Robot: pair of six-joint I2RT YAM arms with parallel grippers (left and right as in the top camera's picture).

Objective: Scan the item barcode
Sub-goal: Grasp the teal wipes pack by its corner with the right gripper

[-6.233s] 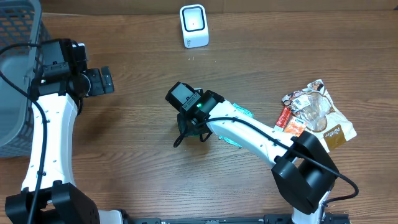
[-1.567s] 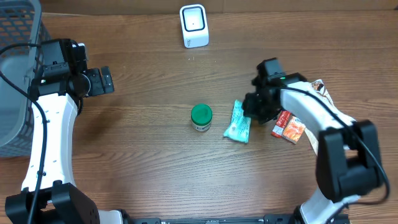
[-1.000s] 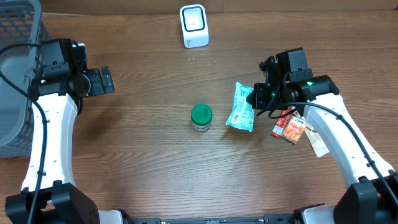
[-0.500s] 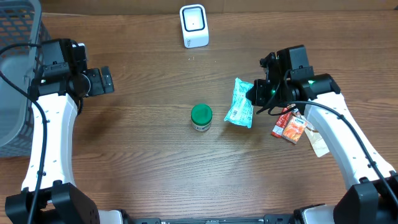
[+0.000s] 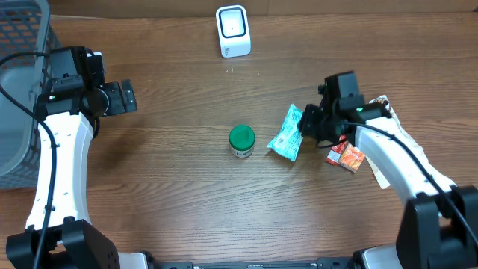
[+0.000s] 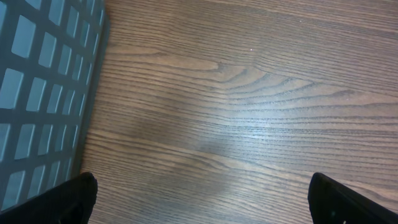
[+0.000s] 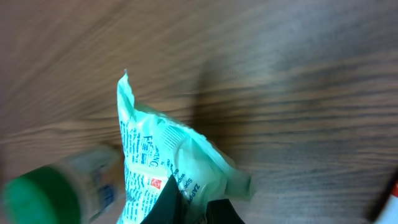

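A pale green packet (image 5: 287, 134) with blue print hangs tilted just above the wood, right of centre. My right gripper (image 5: 308, 127) is shut on its right end; in the right wrist view the dark fingers (image 7: 171, 208) pinch the green packet (image 7: 155, 162) from below. The white barcode scanner (image 5: 232, 31) stands at the back middle of the table. My left gripper (image 5: 119, 98) is open over bare wood at the left, far from the packet; its fingertips (image 6: 74, 196) show only at the bottom corners of the left wrist view.
A small jar with a green lid (image 5: 241, 140) stands left of the packet. Red-orange sachets (image 5: 346, 153) and a brown-and-white snack bag (image 5: 394, 153) lie at the right. A grey mesh basket (image 5: 22, 82) fills the far left edge.
The right gripper swung with the packet, shifting right and toward the back of the table, and the packet tilted more. The left arm has not moved.
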